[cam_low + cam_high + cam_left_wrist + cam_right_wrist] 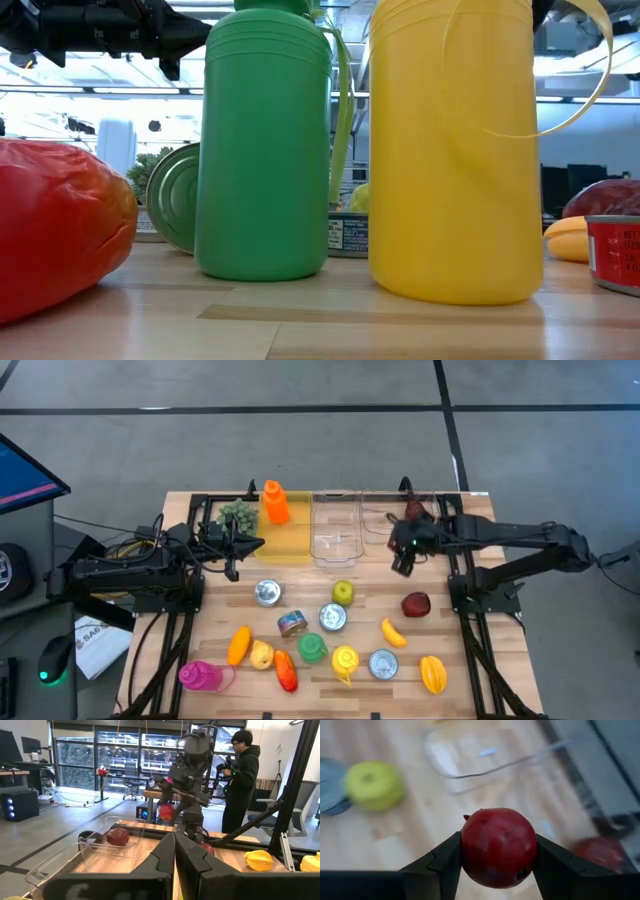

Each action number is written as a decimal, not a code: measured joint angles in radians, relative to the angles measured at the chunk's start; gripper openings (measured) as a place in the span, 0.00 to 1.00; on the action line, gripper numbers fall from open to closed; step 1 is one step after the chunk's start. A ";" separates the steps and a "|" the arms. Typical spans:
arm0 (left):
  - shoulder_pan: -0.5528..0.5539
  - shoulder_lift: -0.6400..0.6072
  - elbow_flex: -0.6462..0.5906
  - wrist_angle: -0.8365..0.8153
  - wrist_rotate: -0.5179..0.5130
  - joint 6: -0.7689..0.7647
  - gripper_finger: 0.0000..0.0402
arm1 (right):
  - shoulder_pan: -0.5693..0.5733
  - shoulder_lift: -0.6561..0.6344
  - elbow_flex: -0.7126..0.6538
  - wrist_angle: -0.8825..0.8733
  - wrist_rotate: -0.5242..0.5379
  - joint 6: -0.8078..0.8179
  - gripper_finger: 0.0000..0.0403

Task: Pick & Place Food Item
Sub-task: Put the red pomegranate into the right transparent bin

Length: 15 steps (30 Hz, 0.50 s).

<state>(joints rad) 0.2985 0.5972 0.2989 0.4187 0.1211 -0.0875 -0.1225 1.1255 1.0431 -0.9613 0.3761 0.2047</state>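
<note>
A dark red round fruit (498, 847) sits between the fingers of my right gripper (403, 557), which is shut on it above the table near a clear tray (336, 528). The left wrist view shows the same fruit (166, 812) hanging in the air. A second red fruit (118, 836) lies in the far-right clear tray (388, 520). A third (415, 603) rests on the table. At the left, my left gripper (175, 851) waits shut, holding nothing. My right gripper pinches the red fruit between its two fingers, one on each side of its widest part (466, 851). The fingers (440, 865) slant down from the table's right side. The fruit is lifted clear of the table, its small crown end (466, 817) showing at its upper left.
A yellow tray (285, 543) with an orange bottle (275, 503) stands at the far left, a green leafy plant beside it. A green apple (343, 592), cans (332, 617), bottles and other toy foods fill the near half. A person (242, 780) stands beyond the table.
</note>
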 joint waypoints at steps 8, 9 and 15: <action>0.000 0.000 0.000 0.000 0.000 0.000 0.00 | -0.205 0.057 0.000 0.077 0.065 -0.051 0.49; 0.000 0.000 0.000 0.000 0.000 0.000 0.00 | -0.231 0.071 0.000 0.087 0.064 -0.063 0.49; 0.000 0.000 0.000 0.000 0.000 0.000 0.00 | -0.362 0.161 -0.001 0.127 0.066 -0.131 0.50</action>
<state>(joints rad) 0.2989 0.5972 0.2989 0.4187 0.1211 -0.0872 -0.4844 1.2864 1.0424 -0.8346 0.4423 0.0735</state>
